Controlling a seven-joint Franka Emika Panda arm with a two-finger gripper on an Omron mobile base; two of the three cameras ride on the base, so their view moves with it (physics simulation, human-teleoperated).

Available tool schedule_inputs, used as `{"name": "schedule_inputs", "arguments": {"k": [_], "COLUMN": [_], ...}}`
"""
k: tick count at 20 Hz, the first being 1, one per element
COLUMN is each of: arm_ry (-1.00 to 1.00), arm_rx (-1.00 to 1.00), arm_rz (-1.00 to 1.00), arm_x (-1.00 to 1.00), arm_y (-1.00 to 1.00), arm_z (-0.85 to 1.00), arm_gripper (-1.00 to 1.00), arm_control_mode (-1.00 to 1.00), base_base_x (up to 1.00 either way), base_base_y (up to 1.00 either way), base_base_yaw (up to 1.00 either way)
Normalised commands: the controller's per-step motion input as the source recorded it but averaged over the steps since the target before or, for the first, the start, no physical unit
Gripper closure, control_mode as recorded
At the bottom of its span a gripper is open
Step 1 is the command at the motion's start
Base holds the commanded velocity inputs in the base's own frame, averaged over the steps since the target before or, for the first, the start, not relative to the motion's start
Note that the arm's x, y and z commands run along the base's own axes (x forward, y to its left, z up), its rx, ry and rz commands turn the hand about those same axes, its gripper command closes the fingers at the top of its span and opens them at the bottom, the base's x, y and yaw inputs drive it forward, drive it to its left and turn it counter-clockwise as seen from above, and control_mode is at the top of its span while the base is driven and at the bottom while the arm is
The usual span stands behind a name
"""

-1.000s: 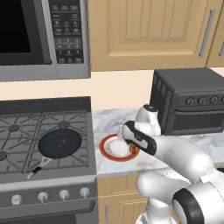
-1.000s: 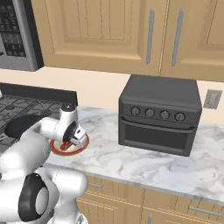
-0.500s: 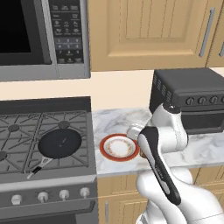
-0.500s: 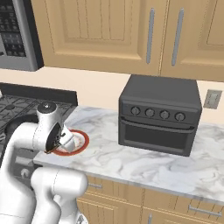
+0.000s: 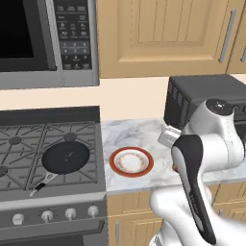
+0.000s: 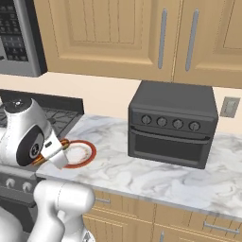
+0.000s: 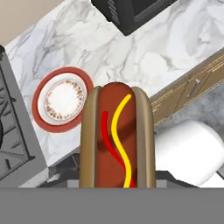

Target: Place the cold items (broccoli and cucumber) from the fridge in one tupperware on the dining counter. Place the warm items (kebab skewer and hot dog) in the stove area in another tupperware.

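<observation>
The hot dog [image 7: 117, 138] now rides in the tool, clamped by its sides in the hand view, bun upright with the ketchup and mustard lines facing the camera. A second ago the tool was down at the red-rimmed plate [image 5: 131, 161]; since then the arm has swung back and up toward the near edge of the tabletop [image 6: 142, 175], and the plate now lies bare, with only a printed floral pattern around its white centre. In the right base view a sliver of the bun peeks out beside the wrist, just left of the plate. So the pick-up of this warm item looks done; what remains for it is the carry to a tupperware, and none is visible here, so the base will likely have to drive.

Nearest is the tabletop's front edge with the wooden drawers below; the hot dog hangs about over that edge, already off the surface. To the left, the stove [image 5: 48, 158] adjoins the marble, with a dark pan [image 5: 64, 157] on the near burner, its handle pointing toward the front. To the right, the toaster oven [image 6: 172, 124] stands far back, leaving open marble in front of it. Farther up, the microwave [image 5: 45, 41] and wall cabinets [image 6: 127, 38] overhang, well above the load.
</observation>
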Motion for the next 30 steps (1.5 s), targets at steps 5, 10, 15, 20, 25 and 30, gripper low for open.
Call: {"name": "schedule_inputs", "arguments": {"k": [5, 10, 15, 20, 25, 30], "arm_ry": [-0.35, -0.23, -0.19, -0.08, 0.0, 0.0], "arm_rx": [0.04, 0.0, 0.0, 0.0, 0.0, 0.0], "arm_rz": [-0.3, -0.11, -0.07, -0.03, 0.0, 0.0], "arm_x": [-0.71, -0.01, 0.0, 0.0, 0.0, 0.0], "arm_y": [-0.73, -0.17, -0.01, 0.0, 0.0, 0.0], "arm_z": [-0.34, -0.57, -0.67, -0.24, 0.0, 0.0], "arm_gripper": [1.0, 1.0, 1.0, 1.0, 1.0, 1.0], "arm_control_mode": [-1.0, -1.0, -1.0, 1.0, 1.0, 1.0], "base_base_x": [0.0, 0.0, 0.0, -0.05, -0.51, -0.55], "base_base_y": [0.0, 0.0, 0.0, -0.01, -0.09, -0.54], "base_base_yaw": [0.0, 0.0, 0.0, -0.05, -0.04, 0.06]}}
